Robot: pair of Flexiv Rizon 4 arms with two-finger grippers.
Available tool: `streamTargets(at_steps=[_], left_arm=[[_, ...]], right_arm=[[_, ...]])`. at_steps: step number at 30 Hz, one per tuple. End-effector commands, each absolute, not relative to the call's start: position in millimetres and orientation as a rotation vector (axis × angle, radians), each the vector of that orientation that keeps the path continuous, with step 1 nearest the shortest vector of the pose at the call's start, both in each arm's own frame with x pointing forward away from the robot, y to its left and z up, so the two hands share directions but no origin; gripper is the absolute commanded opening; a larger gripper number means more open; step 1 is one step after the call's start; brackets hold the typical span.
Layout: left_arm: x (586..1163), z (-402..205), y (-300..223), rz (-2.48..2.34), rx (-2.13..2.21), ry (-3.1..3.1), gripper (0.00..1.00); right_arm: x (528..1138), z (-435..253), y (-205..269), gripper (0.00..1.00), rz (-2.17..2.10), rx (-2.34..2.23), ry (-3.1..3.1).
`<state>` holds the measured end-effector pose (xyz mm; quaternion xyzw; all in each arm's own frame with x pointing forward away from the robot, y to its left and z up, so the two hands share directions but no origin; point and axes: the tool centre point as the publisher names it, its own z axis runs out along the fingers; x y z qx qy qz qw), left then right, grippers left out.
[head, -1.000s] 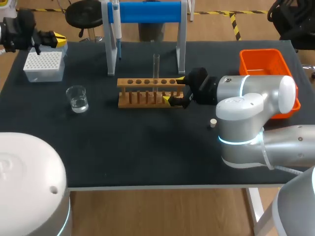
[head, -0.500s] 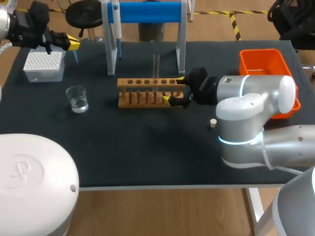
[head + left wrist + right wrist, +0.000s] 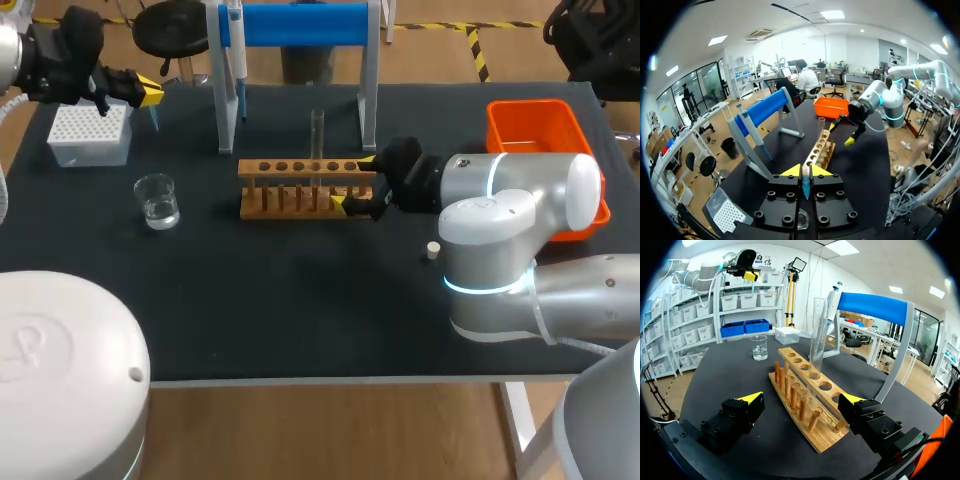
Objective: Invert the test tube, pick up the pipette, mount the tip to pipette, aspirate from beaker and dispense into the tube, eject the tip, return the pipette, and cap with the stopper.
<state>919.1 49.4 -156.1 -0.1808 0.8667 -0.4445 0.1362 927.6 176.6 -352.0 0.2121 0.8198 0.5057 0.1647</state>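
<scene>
tube (image 3: 317,135) upright in rack (image 3: 300,190); right gripper (image 3: 354,182) open astride the rack's end. left gripper (image 3: 147,90) near tip box (image 3: 88,135), closed on what looks like a blue tip (image 3: 805,186). pipette (image 3: 236,50) hangs on stand (image 3: 300,25).

My left hand (image 3: 802,172) pinches a small blue tip (image 3: 805,186) between its yellow fingers. Ahead on the black desk (image 3: 865,170) lies the wooden rack (image 3: 816,152), with one glass tube (image 3: 821,129) upright in it. My right hand (image 3: 841,133) hangs at the rack's far end, fingers spread. Beside the rack, the pipette (image 3: 749,131) hangs on its blue-barred stand (image 3: 765,111).
</scene>
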Motion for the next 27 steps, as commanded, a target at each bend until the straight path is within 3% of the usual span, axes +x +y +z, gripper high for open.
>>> streamTargets(at_steps=[1,27], left_arm=[[915,-151,43,-1.294,-0.478,2.524,0.0],[808,-117,-139,-1.344,-0.287,2.667,0.0]], right_arm=[[928,-351,176,1.0,1.441,0.603,2.342],[928,-351,176,1.0,1.441,0.603,2.342]])
